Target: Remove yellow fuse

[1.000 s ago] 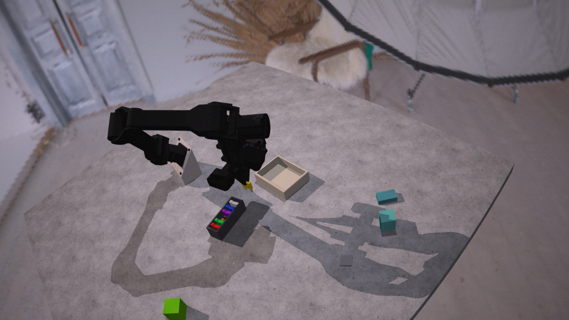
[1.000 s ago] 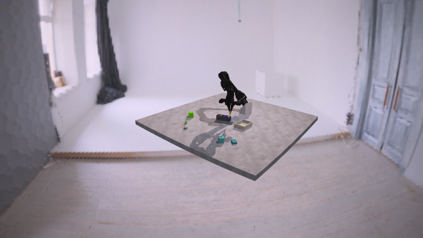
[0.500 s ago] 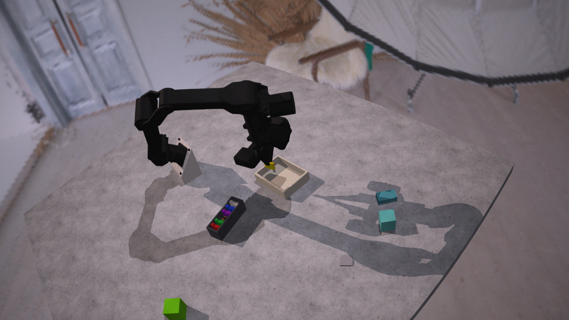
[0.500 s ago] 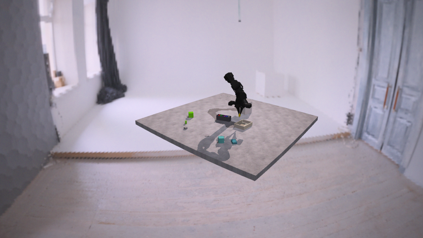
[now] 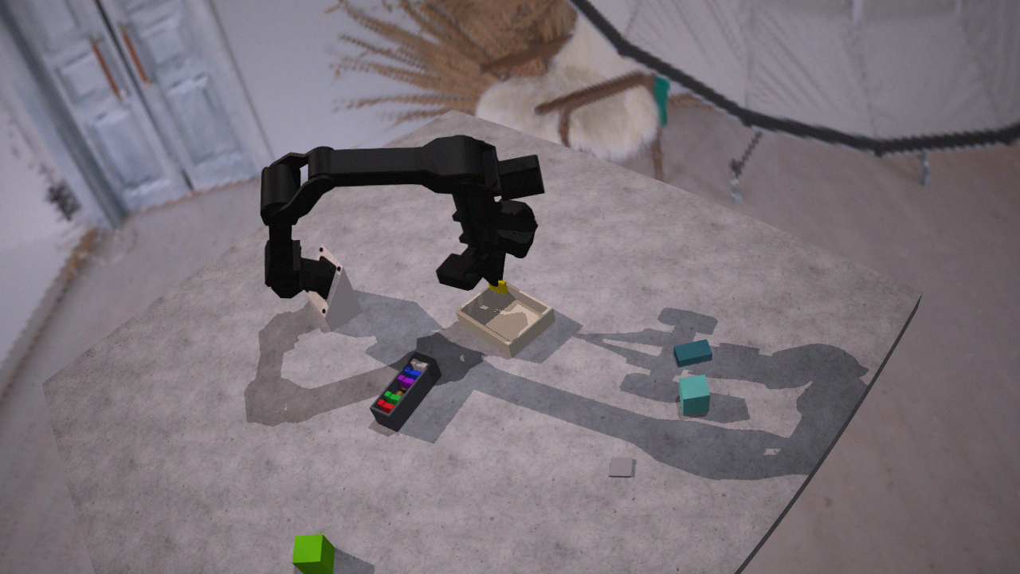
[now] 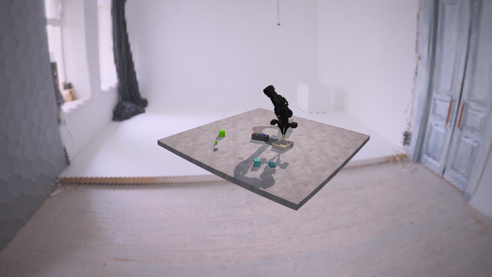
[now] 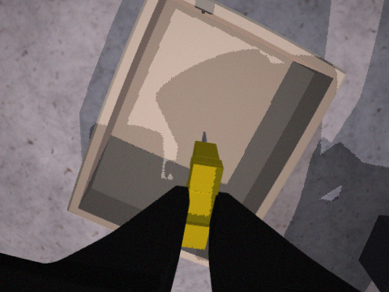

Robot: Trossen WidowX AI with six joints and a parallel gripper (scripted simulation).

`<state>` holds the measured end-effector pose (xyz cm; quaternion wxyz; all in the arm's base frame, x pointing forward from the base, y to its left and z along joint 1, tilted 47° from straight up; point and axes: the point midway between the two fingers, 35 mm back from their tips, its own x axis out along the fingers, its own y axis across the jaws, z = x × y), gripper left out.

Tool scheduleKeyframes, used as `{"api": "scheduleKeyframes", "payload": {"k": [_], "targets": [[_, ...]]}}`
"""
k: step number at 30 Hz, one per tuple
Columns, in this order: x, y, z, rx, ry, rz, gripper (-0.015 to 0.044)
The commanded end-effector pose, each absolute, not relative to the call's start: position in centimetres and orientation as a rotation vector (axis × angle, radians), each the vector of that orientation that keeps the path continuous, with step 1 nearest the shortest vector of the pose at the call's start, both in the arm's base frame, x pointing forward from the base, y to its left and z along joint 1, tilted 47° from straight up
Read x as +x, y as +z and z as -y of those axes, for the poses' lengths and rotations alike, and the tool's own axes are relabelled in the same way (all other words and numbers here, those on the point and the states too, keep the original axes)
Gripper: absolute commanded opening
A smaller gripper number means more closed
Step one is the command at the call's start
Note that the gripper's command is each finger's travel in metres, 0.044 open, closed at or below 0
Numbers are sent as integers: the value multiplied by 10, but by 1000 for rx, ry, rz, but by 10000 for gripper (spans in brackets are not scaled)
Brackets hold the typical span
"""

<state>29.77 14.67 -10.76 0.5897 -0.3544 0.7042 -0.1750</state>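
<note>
My gripper [image 5: 496,282] [image 6: 283,135] [image 7: 199,203] is shut on the yellow fuse [image 5: 499,287] [image 6: 283,136] [image 7: 202,178]. It holds the fuse above the beige tray [image 5: 486,337] [image 6: 283,148] [image 7: 93,148]. In the wrist view the fuse stands out beyond the fingertips with the tray's inside behind it. The dark fuse block [image 5: 406,414] [image 6: 259,138] stands apart from the tray. It holds red [image 5: 385,406], green [image 5: 392,396], purple [image 5: 406,381], blue [image 5: 412,372] and white fuses. Their lower parts are hidden in the block.
A teal cube [image 5: 693,396] [image 6: 256,162] and a flat dark teal block [image 5: 692,353] [image 6: 272,164] lie beyond the tray. A grey tile [image 5: 621,467] [image 6: 240,158] lies flat on the table. A green cube [image 5: 312,553] [image 6: 221,133] stands farther off.
</note>
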Motion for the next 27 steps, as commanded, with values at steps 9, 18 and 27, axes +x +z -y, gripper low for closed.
{"api": "scheduleKeyframes", "payload": {"k": [9,18,27], "targets": [[296,-121,-132,-829,-409,-1642,0],[295,-130,-123,-830,-410,-1642,0],[295,-128,-126,-823,-412,-1645,236]]}}
